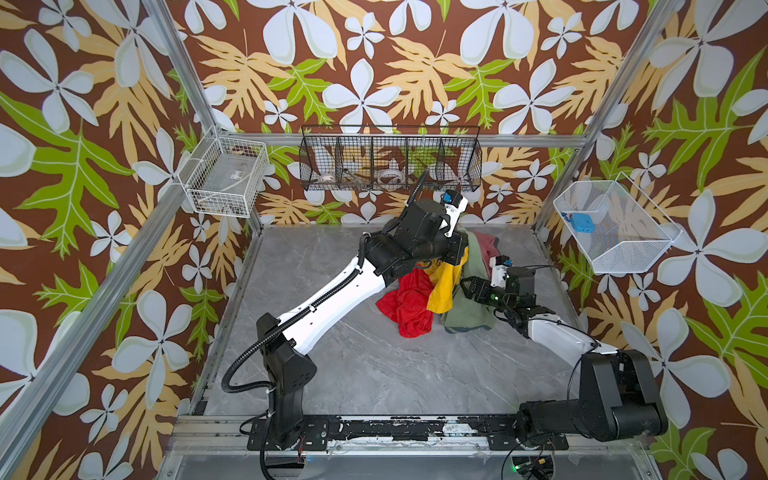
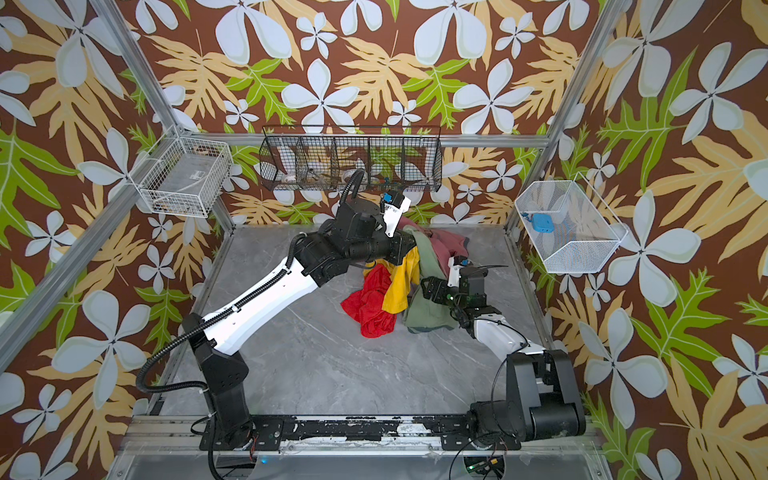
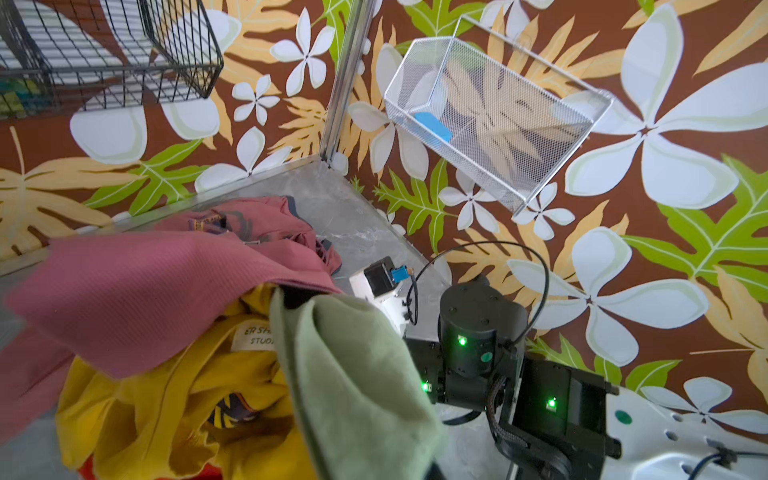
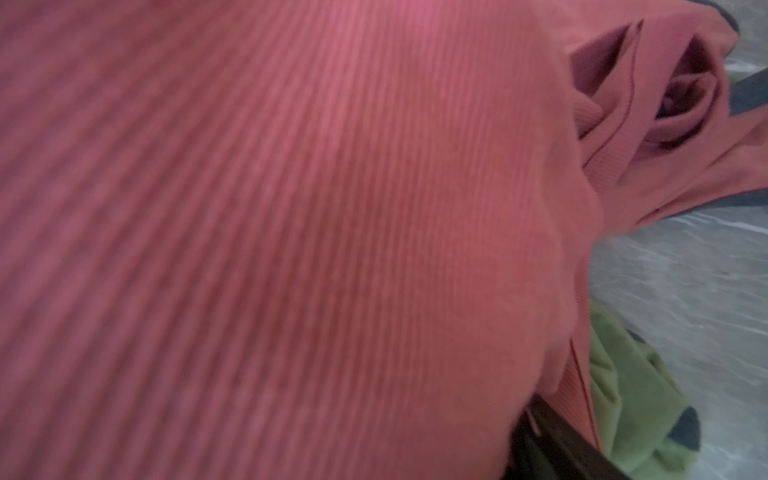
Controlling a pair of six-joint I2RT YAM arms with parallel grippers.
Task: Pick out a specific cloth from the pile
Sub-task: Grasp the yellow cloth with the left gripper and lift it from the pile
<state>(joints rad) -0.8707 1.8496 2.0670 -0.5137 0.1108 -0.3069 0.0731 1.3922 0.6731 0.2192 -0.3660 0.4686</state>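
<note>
Pink fabric [image 4: 291,228] filled your right wrist view. Mustard cloth [image 1: 444,293] hung midway in the pile [image 1: 465,320]. Left claw, raised above the pile, was pressed together; on what, unclear. Right claw [image 1: 467,289] at the pile's edge: spread unreadable. Step looked like separation; next needed mustard pinched alone.

left gripper [image 1: 453,254] tips raised above the pile [image 1: 415,307], pink garment [image 4: 291,228] blurred, right gripper [image 1: 471,289] tips buried

White shells, black joints — left arm [image 1: 336,297] centre left with ribbed black hose [image 1: 225,380], right arm [image 1: 559,334] lower right, apparently green LEDs [image 3: 461,340].
</note>
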